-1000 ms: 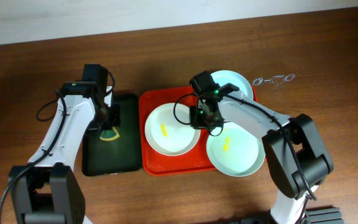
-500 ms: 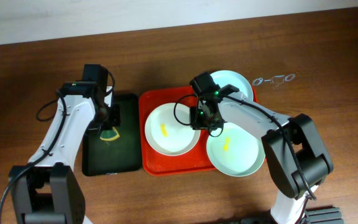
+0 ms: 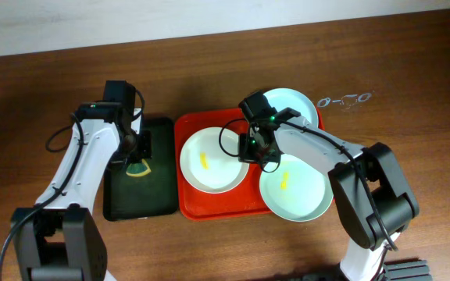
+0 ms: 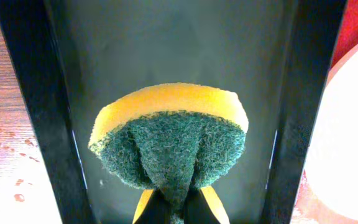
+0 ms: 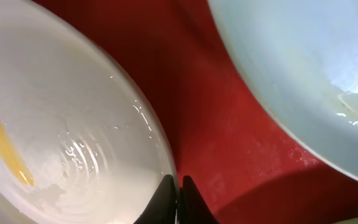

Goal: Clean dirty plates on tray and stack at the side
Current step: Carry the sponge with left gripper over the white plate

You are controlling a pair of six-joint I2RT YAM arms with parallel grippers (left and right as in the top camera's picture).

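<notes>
Since the earlier view, the white plate [image 3: 213, 160] has slid slightly left on the red-orange tray [image 3: 192, 207], and the right end effector [image 5: 178, 198] has closed.

At far left, the left end effector [image 4: 173, 210] is clamped on a yellow sponge [image 4: 169, 140], its green scouring face folded toward the wrist camera. It is over the dark green tray [image 3: 143, 199], whose long axis runs front to back. Just beside that lies the red-orange tray, its long axis left to right on the counter [image 3: 412, 94].

The white plate sits in the tray's left half, its yellow smear [image 3: 204, 161] slanting diagonally. The right end effector is pinched together on that plate's right rim. Further right, the front mint-blue plate [image 3: 295, 195] laps over the tray's front right corner. The rear mint-blue plate [image 3: 297, 103] sits at the back right, partly hidden by the right arm [image 3: 319, 144].
</notes>
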